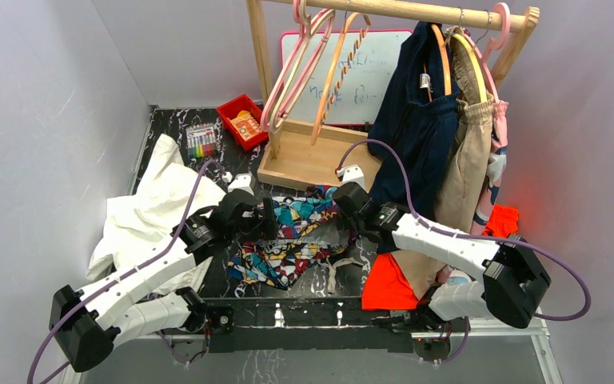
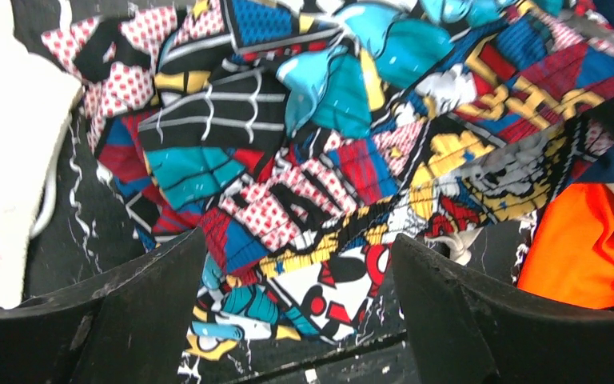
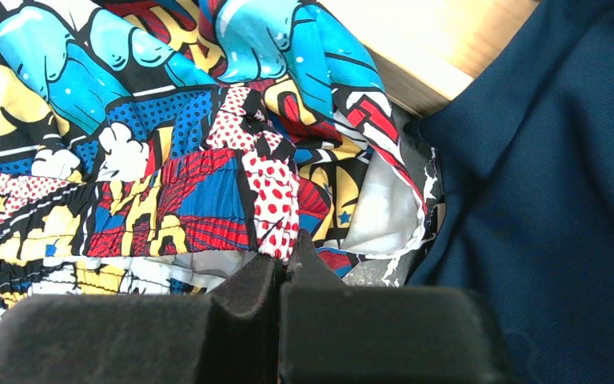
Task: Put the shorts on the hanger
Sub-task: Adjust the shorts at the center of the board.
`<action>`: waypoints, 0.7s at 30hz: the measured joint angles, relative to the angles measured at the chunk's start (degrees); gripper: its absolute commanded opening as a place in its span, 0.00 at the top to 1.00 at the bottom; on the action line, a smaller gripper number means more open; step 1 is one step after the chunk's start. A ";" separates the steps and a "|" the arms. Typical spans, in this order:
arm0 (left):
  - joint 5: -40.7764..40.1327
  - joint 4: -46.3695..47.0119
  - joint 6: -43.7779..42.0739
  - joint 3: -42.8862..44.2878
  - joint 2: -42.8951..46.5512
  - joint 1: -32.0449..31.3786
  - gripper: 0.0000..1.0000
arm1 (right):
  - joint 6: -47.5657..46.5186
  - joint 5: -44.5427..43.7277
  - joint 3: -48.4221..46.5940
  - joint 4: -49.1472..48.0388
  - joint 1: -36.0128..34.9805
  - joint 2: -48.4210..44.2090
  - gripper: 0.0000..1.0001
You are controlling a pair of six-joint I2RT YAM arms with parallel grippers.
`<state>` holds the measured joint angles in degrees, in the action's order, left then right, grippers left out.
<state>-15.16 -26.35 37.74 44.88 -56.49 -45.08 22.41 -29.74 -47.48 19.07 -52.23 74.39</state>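
On the black marbled table (image 1: 168,124), walled by pale grey panels (image 1: 48,104), the shorts (image 1: 288,240) lie crumpled before a wooden rack (image 1: 312,160). The hanger (image 1: 337,68) hangs from its rail. The left gripper (image 2: 297,240) gapes wide over the fabric; the right gripper (image 3: 284,254) pinches a fold.

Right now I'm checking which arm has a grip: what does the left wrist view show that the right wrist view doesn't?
Only the left wrist view: the left gripper open, holding nothing, with a white cloth at the left edge and an orange cloth at the right. Only the right wrist view: the right gripper shut on a fold of the shorts, beside a navy garment and a wooden base. Both: the comic-print shorts lying on the black table.
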 measured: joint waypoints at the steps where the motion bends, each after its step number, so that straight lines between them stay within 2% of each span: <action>1: 0.46 -0.81 0.90 -0.28 0.09 0.00 0.16 | 0.31 0.44 0.00 0.00 0.48 -0.02 1.00; 9: 1.97 -5.27 5.62 -1.57 -0.63 0.00 0.19 | 1.95 4.66 0.02 -0.72 3.52 -0.55 1.00; 14: 2.51 -6.08 7.28 -4.02 -1.01 0.00 0.25 | 2.14 6.10 0.15 -1.33 4.15 -0.98 1.00; 21: 1.88 -5.95 7.69 -5.05 -6.56 0.00 0.33 | 2.27 8.04 0.61 -1.64 4.96 -1.60 1.00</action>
<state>-13.28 -32.29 45.43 39.83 -63.05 -45.08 24.69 -21.69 -46.87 17.43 -47.27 72.79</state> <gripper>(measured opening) 0.701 0.024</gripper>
